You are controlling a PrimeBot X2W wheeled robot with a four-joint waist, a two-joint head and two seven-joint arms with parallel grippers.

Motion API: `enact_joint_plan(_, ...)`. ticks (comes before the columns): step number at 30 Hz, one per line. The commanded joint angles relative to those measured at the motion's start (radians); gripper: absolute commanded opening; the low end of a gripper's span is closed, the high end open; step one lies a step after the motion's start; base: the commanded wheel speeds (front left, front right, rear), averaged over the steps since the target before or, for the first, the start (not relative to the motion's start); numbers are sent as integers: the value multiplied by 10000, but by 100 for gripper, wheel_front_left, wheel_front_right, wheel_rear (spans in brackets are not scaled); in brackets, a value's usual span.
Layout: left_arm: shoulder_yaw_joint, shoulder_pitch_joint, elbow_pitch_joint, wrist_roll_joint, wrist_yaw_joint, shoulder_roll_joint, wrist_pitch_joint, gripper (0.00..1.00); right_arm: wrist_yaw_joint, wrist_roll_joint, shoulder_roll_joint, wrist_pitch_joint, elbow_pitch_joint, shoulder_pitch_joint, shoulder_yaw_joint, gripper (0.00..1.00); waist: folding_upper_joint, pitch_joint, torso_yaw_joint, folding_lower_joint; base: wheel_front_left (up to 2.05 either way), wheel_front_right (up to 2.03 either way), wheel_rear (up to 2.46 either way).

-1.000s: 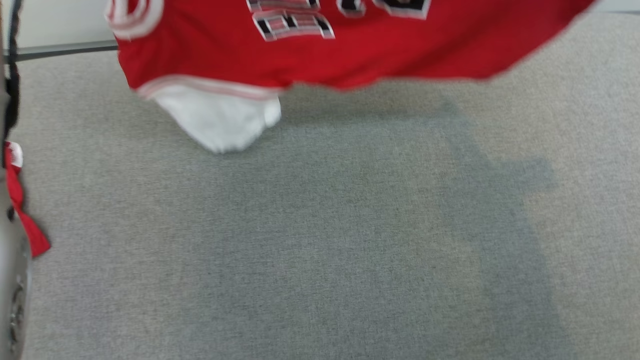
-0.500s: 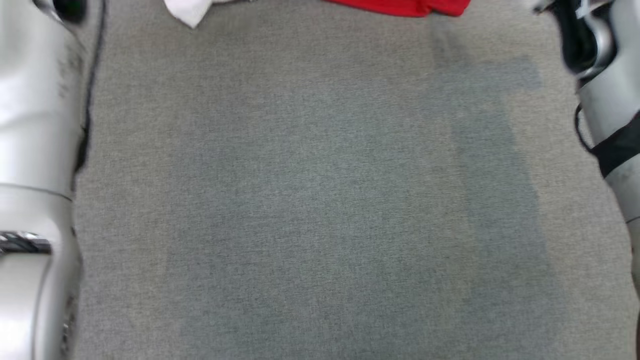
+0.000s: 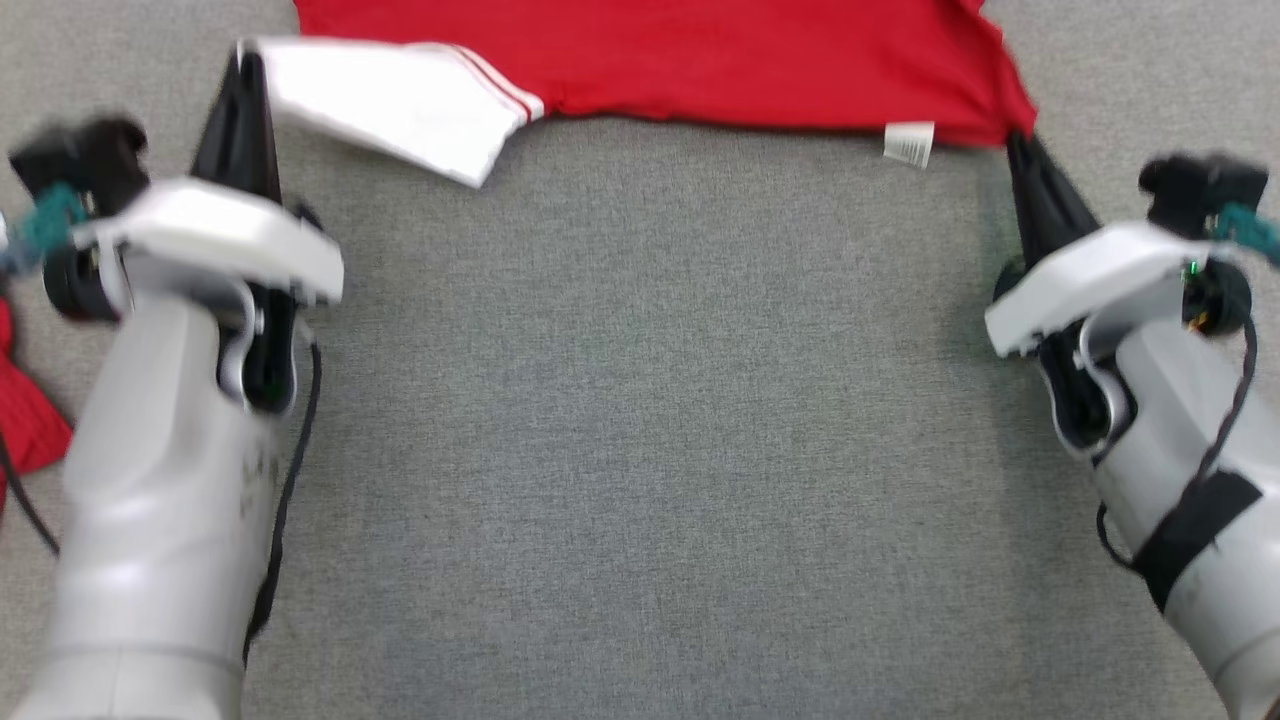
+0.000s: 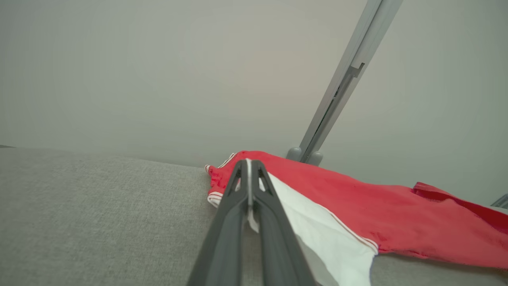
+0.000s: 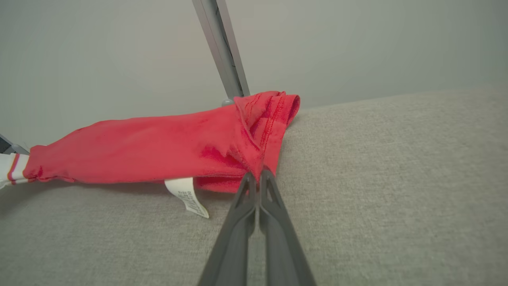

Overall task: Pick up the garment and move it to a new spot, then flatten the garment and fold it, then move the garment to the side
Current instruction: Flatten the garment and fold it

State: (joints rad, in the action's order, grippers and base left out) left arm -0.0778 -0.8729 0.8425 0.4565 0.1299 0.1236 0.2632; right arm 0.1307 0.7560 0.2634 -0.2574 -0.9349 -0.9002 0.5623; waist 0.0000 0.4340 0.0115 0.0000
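The red garment point(image 3: 700, 60) lies spread on the grey padded surface point(image 3: 640, 450), just beyond both sets of fingertips. The left gripper point(image 3: 243, 62) is pinched tight on its white corner and the right gripper point(image 3: 1012, 142) on its bunched red corner, which I'd guess keeps the near edge taut for flattening. A care label point(image 3: 908, 143) hangs just inside the right fingers. A metal post point(image 4: 341, 87) stands behind the cloth, and a red scrap point(image 3: 25, 430) lies outside the left arm. Neither looks to be in the way.
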Motion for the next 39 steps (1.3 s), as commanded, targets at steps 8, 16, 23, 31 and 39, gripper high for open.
enact_joint_plan(8, 1000, 4011, -2916, -542, 7, 210, 19, 0, -3, -826, 305, -75, 2622, 3527, -1485, 0, 0, -1199, -221, 0, 0, 0, 0)
enact_joint_plan(16, 1261, 7188, -5025, -709, -216, 66, -286, 0, -3, -1805, 149, -75, 4415, 6654, -2812, 0, 0, -2111, -125, 0, 0, 0, 0)
enact_joint_plan(23, 1059, 9857, -8357, -735, -1113, -83, -2357, 0, -3, -2625, -126, 442, 6065, 9273, -4027, 0, 0, -2824, 97, 0, 0, 0, 0)
enact_joint_plan(31, 938, 11942, -11843, -973, -1949, 121, -4454, 0, -3, -3472, -651, 2165, 8386, 11404, -5147, 0, 0, -3422, 160, 0, 0, 0, 0)
enact_joint_plan(39, 965, 12130, -12518, -762, -2004, 292, -5151, 0, -3, -3698, -1050, 3136, 9594, 11921, -5447, 0, 0, -3534, 78, 0, 0, 0, 0)
